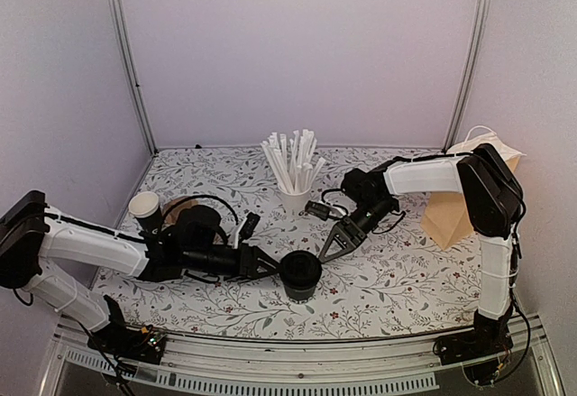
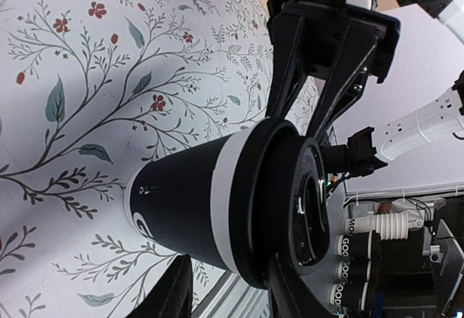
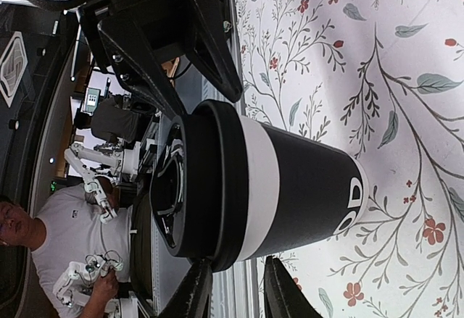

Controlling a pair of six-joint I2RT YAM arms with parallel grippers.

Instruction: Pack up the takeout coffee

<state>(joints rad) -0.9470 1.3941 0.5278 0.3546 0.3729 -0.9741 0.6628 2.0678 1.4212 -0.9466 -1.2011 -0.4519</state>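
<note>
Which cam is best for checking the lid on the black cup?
Right wrist: the lid shows side-on, its whole rim sitting over the black cup's white band. Left wrist shows it at an angle, top recess visible. Top external shows only a small dark disc.

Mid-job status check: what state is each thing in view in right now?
black cup: upright, capped.
black lid: on the cup.
left end effector: open, beside the lid's rim.
right end effector: open, at the rim's opposite side.
straw cup: upright, filled.
paper bag: standing upright.
</note>
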